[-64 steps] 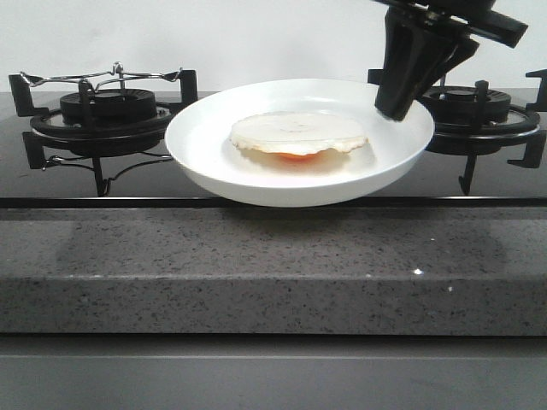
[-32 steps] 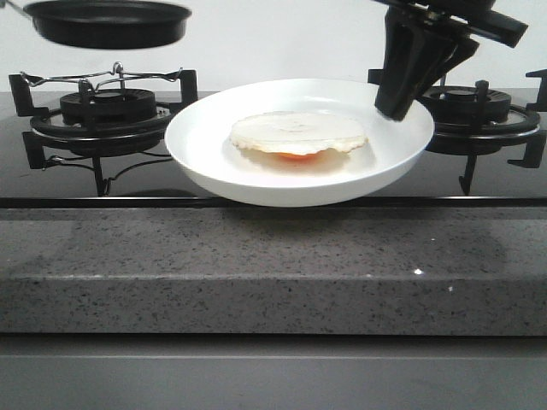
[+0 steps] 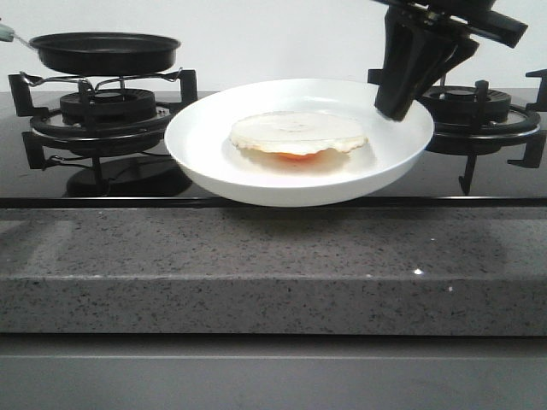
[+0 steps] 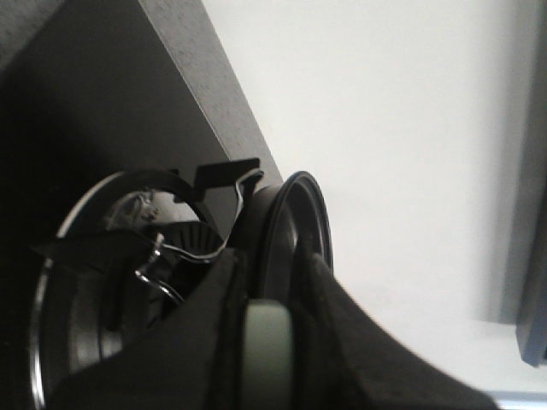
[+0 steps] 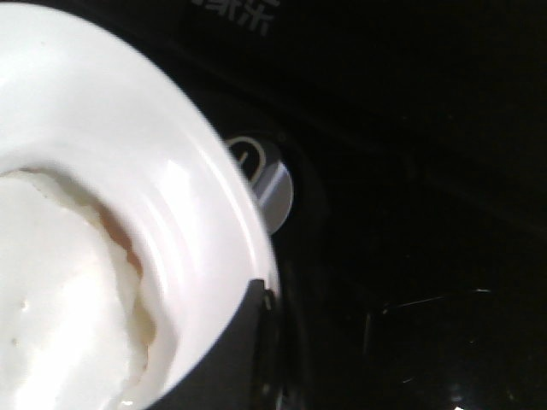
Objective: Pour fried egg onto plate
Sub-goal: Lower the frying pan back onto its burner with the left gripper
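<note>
1. Front view showed the plate held above the stove top, its near rim reaching about to the stove top's front edge.
2. The egg lay flat in the middle of the plate, a streak of orange yolk showing at its near edge.
3. The right gripper came down from above and was clamped on the plate's far right rim; the right wrist view showed a dark finger against the rim, with the egg just inside.
4. A black pan sat level, just above the left burner; whether it touched the grate could not be told.
5. In the left wrist view the left gripper was closed on the pan's pale handle, and the pan appeared edge-on beside the burner.
6. The right burner stood behind the plate and gripper.
</note>
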{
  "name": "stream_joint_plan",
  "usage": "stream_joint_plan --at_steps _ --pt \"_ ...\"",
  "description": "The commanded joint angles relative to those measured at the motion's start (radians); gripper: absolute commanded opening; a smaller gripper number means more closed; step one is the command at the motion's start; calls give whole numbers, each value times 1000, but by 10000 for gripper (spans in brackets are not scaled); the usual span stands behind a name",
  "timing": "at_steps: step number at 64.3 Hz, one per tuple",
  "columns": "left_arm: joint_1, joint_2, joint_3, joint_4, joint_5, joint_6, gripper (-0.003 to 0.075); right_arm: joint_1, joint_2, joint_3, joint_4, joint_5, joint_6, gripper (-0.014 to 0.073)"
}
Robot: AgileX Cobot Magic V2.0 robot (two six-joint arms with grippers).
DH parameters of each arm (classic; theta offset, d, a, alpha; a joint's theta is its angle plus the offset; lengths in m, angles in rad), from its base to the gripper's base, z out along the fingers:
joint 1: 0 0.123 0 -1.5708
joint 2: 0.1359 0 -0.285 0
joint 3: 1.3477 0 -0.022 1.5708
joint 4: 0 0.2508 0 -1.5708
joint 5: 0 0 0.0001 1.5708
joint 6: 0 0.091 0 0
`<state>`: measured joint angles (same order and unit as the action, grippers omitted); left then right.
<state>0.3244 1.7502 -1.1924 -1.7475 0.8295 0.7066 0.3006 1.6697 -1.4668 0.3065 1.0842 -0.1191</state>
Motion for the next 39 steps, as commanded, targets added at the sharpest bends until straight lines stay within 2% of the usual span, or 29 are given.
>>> stream_joint_plan --at_steps 1,25,30,39 --pt "2 -49 -39 -114 33 -14 -18 2 -52 -22 16 -20 -5 -59" --pt "2 -49 -39 -50 16 -14 0 2 -52 -22 16 -20 -5 -59" --pt "2 -49 -39 -50 16 -14 59 2 -52 -22 16 -20 -5 -59" --pt "2 -49 -39 -38 34 -14 262 2 -52 -22 16 -20 -5 -59"
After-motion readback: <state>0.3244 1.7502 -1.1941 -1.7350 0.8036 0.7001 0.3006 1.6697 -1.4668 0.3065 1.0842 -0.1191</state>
